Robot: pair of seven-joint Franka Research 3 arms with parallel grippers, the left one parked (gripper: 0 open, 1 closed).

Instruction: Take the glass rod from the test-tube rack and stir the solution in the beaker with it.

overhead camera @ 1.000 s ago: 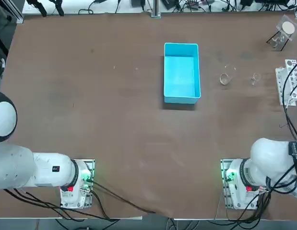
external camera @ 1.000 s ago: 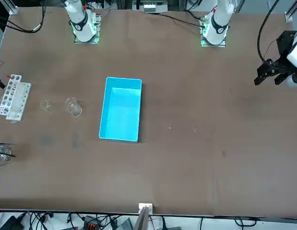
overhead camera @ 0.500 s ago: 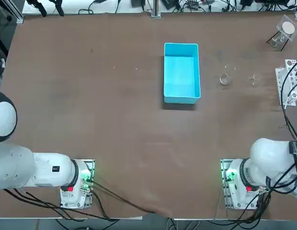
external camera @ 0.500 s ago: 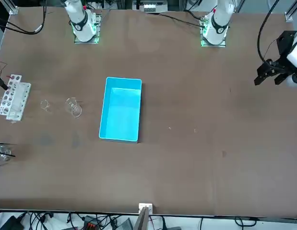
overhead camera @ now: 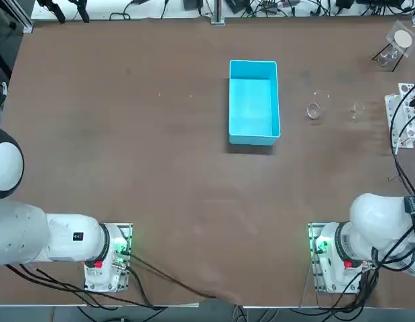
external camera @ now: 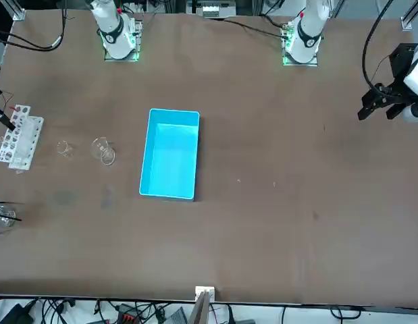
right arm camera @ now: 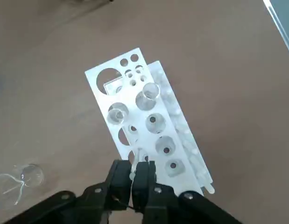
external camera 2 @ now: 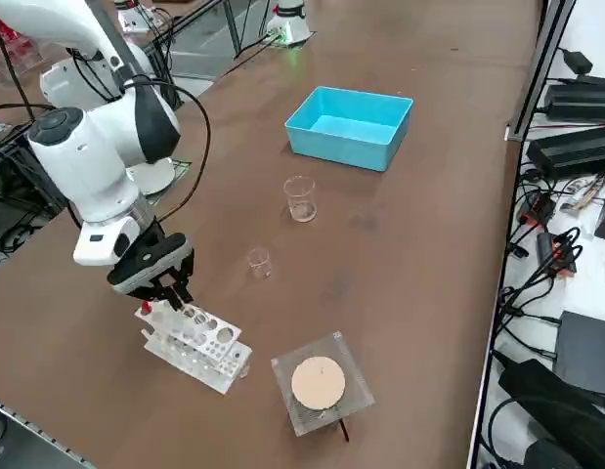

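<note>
Fingers of the right gripper (right arm camera: 133, 179) stand nearly together directly over the white test-tube rack (right arm camera: 149, 122), pinched on a thin clear stick that rises between the pads from one of the rack's holes: the glass rod (right arm camera: 134, 163), of which only a faint pale streak shows, so its full length and its lower end cannot be made out. In the right side view the same gripper (external camera 2: 170, 290) sits at the lower left of the frame, its black fingertips touching the rack's (external camera 2: 196, 345) top at the far end, and the rod is invisible there. The top view cuts the rack (overhead camera: 403, 121) off at the right edge, with black cables crossing it and the gripper's dark fingers just showing at that edge. In the front view the rack (external camera: 19, 140) lies at the far left, with only a dark fingertip visible above it. The beaker (external camera 2: 300, 198) stands mid-table, between the rack and the blue bin (external camera 2: 350, 126); whether it holds liquid cannot be told. A smaller clear vessel (external camera 2: 259, 263) stands nearer the rack. A mesh stand with a round tan disc (external camera 2: 319, 382) stands just beside the rack.
</note>
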